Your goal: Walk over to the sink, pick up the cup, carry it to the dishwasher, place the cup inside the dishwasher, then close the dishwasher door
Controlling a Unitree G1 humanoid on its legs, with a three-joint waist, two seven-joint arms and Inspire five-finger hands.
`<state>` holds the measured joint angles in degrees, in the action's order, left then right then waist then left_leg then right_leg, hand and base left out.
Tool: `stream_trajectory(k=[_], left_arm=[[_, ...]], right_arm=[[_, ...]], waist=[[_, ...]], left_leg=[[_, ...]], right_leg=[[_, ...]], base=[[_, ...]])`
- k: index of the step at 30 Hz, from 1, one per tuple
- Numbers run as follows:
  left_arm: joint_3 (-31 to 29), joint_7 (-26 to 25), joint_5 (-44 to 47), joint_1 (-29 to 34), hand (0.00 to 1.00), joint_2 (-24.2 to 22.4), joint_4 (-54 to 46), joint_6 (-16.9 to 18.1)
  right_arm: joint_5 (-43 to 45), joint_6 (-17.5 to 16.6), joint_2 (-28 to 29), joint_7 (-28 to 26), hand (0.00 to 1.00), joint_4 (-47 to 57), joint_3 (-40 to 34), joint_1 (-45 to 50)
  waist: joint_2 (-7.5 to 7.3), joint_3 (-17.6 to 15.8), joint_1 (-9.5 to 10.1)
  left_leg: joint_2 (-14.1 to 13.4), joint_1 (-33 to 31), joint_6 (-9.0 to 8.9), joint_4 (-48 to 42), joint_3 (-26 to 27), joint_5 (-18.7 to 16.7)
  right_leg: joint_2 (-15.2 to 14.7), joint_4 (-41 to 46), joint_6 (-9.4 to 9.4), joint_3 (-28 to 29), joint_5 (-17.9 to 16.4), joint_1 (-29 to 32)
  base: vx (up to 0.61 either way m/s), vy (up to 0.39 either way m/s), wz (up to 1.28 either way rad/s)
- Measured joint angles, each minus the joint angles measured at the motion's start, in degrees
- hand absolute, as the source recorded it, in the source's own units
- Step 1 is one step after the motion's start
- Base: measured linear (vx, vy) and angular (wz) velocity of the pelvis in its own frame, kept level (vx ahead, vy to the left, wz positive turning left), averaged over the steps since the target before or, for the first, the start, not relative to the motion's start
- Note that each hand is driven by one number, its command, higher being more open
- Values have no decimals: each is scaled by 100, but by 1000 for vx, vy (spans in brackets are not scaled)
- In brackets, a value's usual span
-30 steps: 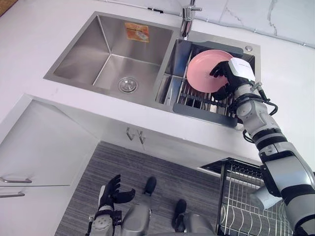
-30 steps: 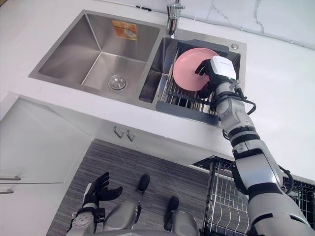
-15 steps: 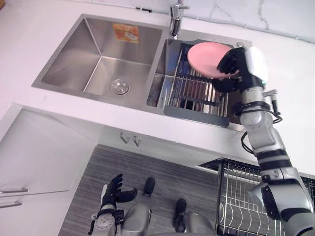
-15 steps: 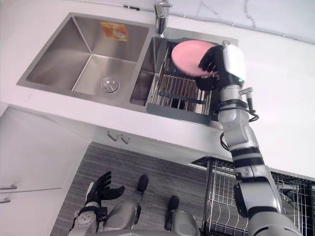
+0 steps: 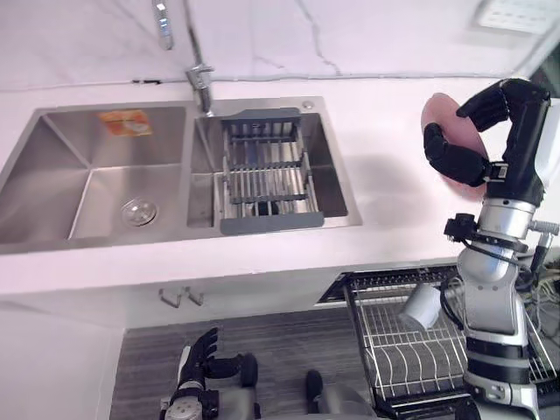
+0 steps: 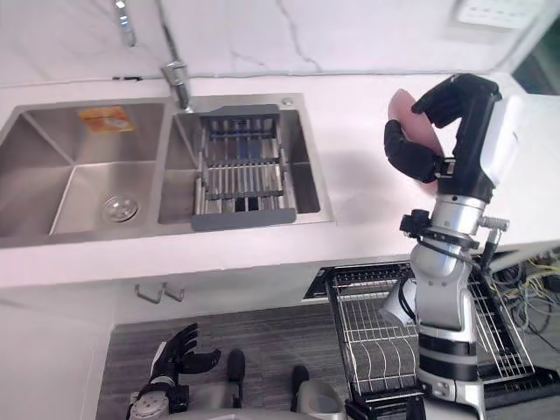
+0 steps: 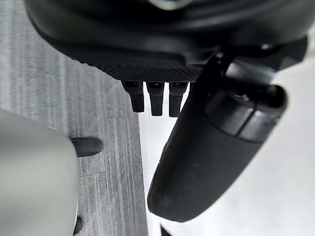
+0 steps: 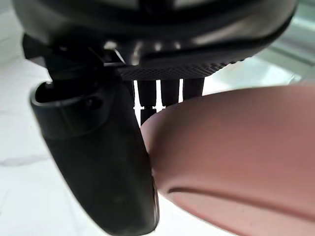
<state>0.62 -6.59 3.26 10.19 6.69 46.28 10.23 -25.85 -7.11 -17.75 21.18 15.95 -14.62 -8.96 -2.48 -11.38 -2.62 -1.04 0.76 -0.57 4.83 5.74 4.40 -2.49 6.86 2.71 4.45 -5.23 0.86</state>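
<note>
Fingers (image 5: 455, 159) of right hand (image 5: 525, 131) clamp a pink plate (image 5: 437, 118), not a cup, over the counter (image 5: 385, 166). The upright edge grip probably suits slotting into the open dishwasher rack (image 5: 394, 346). Left hand (image 5: 199, 360) is idle, fingers relaxed.

right arm (image 5: 492, 302): silver-grey segments, black bands at joints | right hand (image 5: 518, 144): dark fingers and thumb, white cover panel on back | left hand (image 5: 198, 360): dark, dotted-texture palm pad

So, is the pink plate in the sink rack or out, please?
Out: the right hand grips the pink plate, well right of the sink.
</note>
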Motion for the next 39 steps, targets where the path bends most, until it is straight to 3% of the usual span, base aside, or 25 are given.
stream_trajectory(k=[3, 9, 17, 24, 29, 34, 35, 39], left_arm=[[25, 5, 5, -22, 90, 0, 89, 2], [87, 5, 3, 23, 90, -11, 185, 4], [90, 10, 2, 8, 90, -199, 179, 72], [111, -73, 12, -270, 90, -295, 119, 135], [362, -99, 96, -706, 90, -412, 82, 179], [579, -163, 195, -966, 90, -655, 50, 210], [578, -210, 253, -1011, 90, -669, 46, 220], [577, -271, 259, -1138, 90, -674, 34, 235]], right_arm=[[-1, -46, 182, -1, 30, 168, -84, 457], [-18, 78, 694, -8, 30, 128, -256, 1519], [-136, 304, 828, -6, 30, -112, -259, 2136], [-57, 428, 865, -7, 30, -985, -222, 1925], [270, 510, 453, -5, 30, -1832, -182, 1188], [672, 574, 161, 2, 30, -2537, -183, 303], [740, 580, 160, 3, 90, -2698, -181, 103], [1030, 587, 128, 3, 90, -3085, -104, -265]], waist=[[5, 43, -38], [64, 71, -293], [322, -51, -353], [439, -372, -211], [482, -713, -44], [624, -991, 56], [637, -1023, 77], [680, -1140, 173]], left_leg=[[-22, -3, 15, -126, 318, -142], [-39, -33, 45, -535, 923, -490], [-131, -347, 87, -1127, 1599, -906], [-280, -895, 97, -1696, 1793, -1095], [-323, -1413, 90, -1920, 1789, -1129], [-327, -1701, 184, -1938, 1849, -1036], [-328, -1760, 179, -1941, 1856, -1028], [-337, -1798, 164, -1910, 1880, -1016]], right_leg=[[31, 12, 31, 335, 48, 106], [62, 136, 99, 980, 84, 292], [131, 349, 228, 1605, 121, 742], [116, 762, 219, 1427, 83, 1309], [8, 945, 215, 1133, 119, 1829], [-66, 945, 309, 1026, 212, 2081], [-70, 944, 309, 1020, 212, 2131], [-77, 928, 309, 983, 212, 2169]], base=[[14, 9, -65], [8, 18, -58], [-34, 19, -42], [-27, -11, -12], [-45, -6, 4], [55, 10, 10], [79, 13, 2], [73, 3, 3]])
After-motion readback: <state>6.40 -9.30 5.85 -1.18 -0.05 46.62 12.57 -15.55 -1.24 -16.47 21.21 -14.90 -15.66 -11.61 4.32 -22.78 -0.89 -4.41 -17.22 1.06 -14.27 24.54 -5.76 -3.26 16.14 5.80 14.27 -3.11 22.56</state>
